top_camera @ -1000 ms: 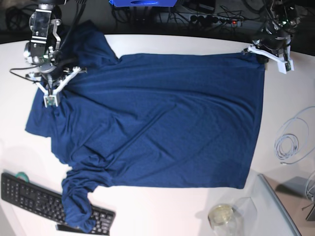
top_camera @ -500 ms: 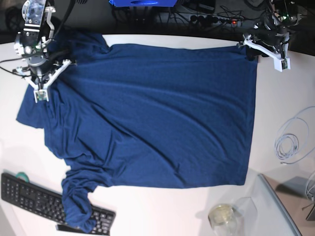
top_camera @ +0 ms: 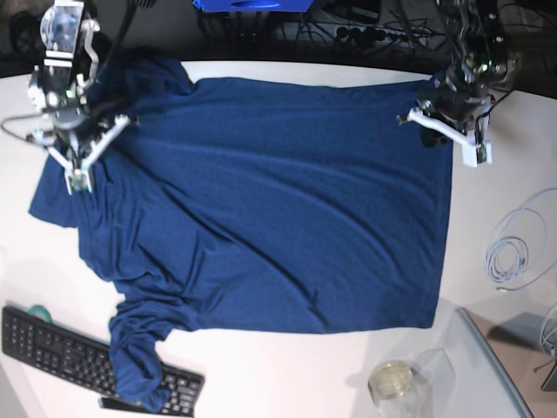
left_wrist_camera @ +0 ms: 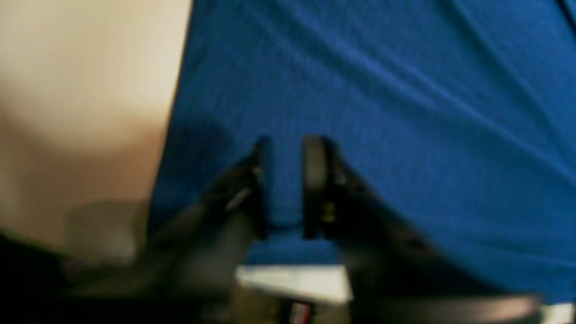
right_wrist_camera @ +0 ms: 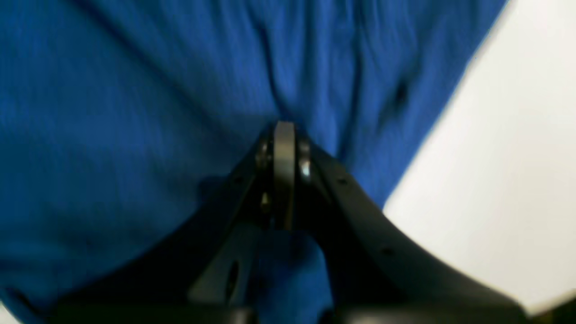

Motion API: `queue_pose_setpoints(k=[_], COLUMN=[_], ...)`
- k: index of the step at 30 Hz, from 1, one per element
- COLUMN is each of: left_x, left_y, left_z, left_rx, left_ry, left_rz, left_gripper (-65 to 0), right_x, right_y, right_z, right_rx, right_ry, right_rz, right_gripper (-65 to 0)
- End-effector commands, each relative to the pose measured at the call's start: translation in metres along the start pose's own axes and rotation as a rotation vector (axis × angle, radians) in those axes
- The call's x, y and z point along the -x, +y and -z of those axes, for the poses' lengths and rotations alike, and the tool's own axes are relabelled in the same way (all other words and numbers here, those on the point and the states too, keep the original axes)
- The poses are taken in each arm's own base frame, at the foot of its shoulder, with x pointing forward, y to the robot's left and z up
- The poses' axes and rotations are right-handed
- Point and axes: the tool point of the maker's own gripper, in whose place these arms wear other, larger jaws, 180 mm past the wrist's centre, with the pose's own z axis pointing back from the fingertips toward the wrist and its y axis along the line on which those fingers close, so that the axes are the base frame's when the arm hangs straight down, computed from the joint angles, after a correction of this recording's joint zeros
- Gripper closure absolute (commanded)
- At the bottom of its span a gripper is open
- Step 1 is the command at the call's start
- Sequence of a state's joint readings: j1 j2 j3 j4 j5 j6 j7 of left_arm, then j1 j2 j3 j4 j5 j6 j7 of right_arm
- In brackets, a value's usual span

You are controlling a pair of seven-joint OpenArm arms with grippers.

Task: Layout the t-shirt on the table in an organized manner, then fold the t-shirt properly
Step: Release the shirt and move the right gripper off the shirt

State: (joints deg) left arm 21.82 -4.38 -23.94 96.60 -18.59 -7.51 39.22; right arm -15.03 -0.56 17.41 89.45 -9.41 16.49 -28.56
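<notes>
Spread over the middle of the white tabletop (top_camera: pixel 261 383): the t-shirt (top_camera: pixel 278 200), dark navy, mostly flat, hem edge to the right, collar end to the left. Still laying out, by judgement; no fold begun. Body panel smooth with some long diagonal wrinkles. Not yet tidy: near-left sleeve bunched into a twisted roll and lying over the black keyboard (top_camera: pixel 52 344) at the near-left edge; far-left shoulder area also rumpled. Left to do: flatten both sleeves, pull the cloth off the keyboard, then make the folds.

Right gripper (top_camera: pixel 74 161) at the far left, over the shoulder part. In the right wrist view fingers (right_wrist_camera: pixel 284 148) pressed fully together, a pinch of blue cloth running up into them, so holding the t-shirt, as far as can be judged. Left gripper (top_camera: pixel 452 135) at the far-right corner of the hem. In the left wrist view, blurred, fingers (left_wrist_camera: pixel 315 180) standing a little apart with a strip of blue cloth between them; closing on the hem, not yet clamped.

Compared with one second ago: whole garment shifted to the left and slightly farther, far edge now straighter. Compared with half a second ago: cloth almost unchanged, left gripper moved a bit nearer and inward over the hem corner.
</notes>
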Motion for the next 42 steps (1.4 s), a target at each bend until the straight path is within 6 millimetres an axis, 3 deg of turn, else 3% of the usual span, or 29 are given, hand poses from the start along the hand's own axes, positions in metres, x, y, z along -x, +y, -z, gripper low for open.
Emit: queue_pose_setpoints(k=[1, 4, 9, 17, 22, 29, 33, 37, 39, 42], left_x=[-0.017, -0.024, -0.027, -0.042, -0.072, -0.095, -0.119, -0.125, -0.114, -0.081], left_y=[0.004, 0.011, 0.02, 0.008, -0.006, -0.027, -0.028, -0.018, -0.016, -0.01], left_z=[0.003, 0.022, 0.047, 0.081, 0.103, 0.13, 0.115, 0.075, 0.053, 0.031], left_rx=[-0.025, -0.094, -0.147, -0.116, -0.083, -0.037, -0.039, -0.075, -0.087, -0.102], left_ry=[-0.043, -0.027, 0.016, 0.043, -0.012, -0.037, -0.096, -0.151, -0.162, -0.134], left_rz=[0.03, 0.096, 0.127, 0.083, 0.049, 0.001, 0.009, 0.053, 0.088, 0.124], left_gripper=[0.0, 0.0, 0.0, 0.0, 0.0, 0.0, 0.0, 0.0, 0.0, 0.0], right_x=[-0.019, -0.029, -0.023, -0.019, -0.046, -0.082, -0.103, -0.106, -0.1, -0.072], right_y=[-0.004, -0.002, 0.001, -0.018, -0.036, -0.057, -0.067, -0.059, -0.048, -0.031], right_z=[0.001, 0.014, 0.031, 0.063, 0.08, 0.094, 0.075, 0.039, 0.021, 0.004], right_rx=[0.01, -0.001, -0.02, -0.024, -0.011, 0.0, 0.04, 0.069, 0.067, 0.053], right_ry=[-0.052, -0.052, -0.008, 0.074, 0.069, 0.007, -0.111, -0.207, -0.237, -0.22], right_rz=[-0.002, 0.009, 0.025, 0.023, 0.029, 0.045, 0.019, -0.029, -0.037, -0.041], right_gripper=[-0.2, -0.2, -0.2, -0.2, -0.2, -0.2, -0.2, -0.3, -0.3, -0.3])
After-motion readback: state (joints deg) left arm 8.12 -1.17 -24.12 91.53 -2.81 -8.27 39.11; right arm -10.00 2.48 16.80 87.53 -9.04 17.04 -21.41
